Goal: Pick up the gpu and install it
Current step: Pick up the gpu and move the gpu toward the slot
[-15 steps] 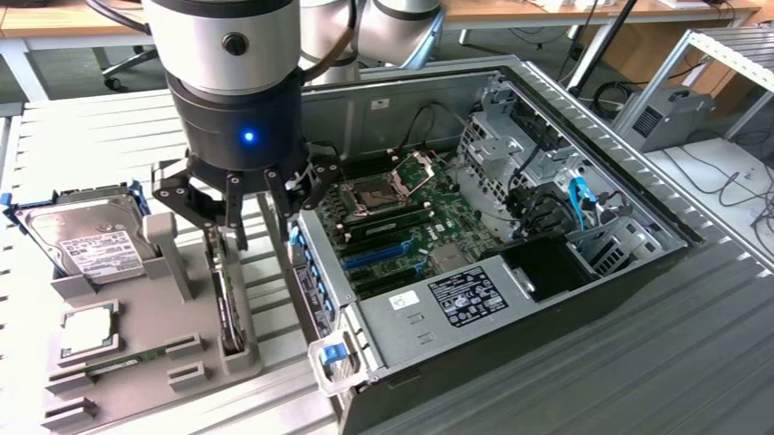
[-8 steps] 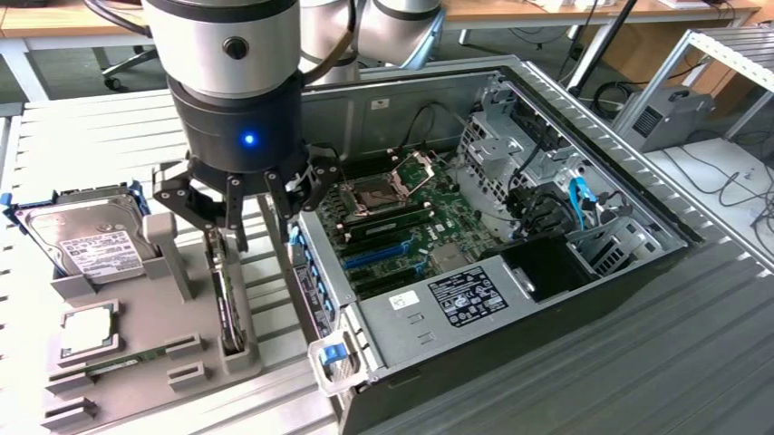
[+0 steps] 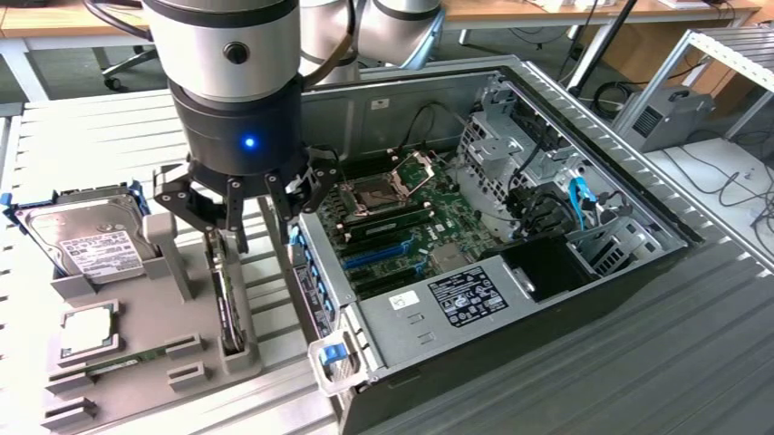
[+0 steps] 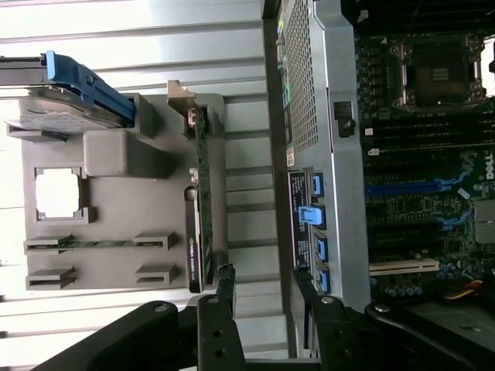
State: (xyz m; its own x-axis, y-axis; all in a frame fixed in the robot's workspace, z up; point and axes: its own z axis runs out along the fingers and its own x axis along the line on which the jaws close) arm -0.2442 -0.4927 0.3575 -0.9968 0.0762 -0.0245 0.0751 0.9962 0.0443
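The gripper (image 3: 254,231) hangs over the edge of the grey holder (image 3: 158,344) that faces the open computer case (image 3: 400,100). Its fingers (image 4: 224,297) are partly open and hold nothing.

The gpu (image 3: 227,304) stands on its long edge in the slot along that same case-facing edge of the holder. In the wrist view the gpu (image 4: 203,216) shows as a thin green board with a black shroud along part of it. Its silver bracket is at the end of the holder farthest from the gripper (image 4: 263,290).

One finger sits just beside the shroud end of the card. The other is out past the holder (image 4: 116,154), over the strip of desk (image 4: 155,46) between holder and case (image 4: 325,116). So the card is off to one side of the gap between the fingers, not inside it. The near finger may be brushing the shroud, though the angle is too poor to be sure.

Also on the holder, on the side away from the case:
- A silver hard drive (image 3: 87,240) with a white label stands in a blue-edged cradle.
- A square processor chip (image 3: 87,328) lies flat.
- A small green memory stick (image 3: 121,364) sits on edge between two grey blocks.

Beyond the holder, the case lies on its side with its motherboard (image 3: 411,227) exposed.
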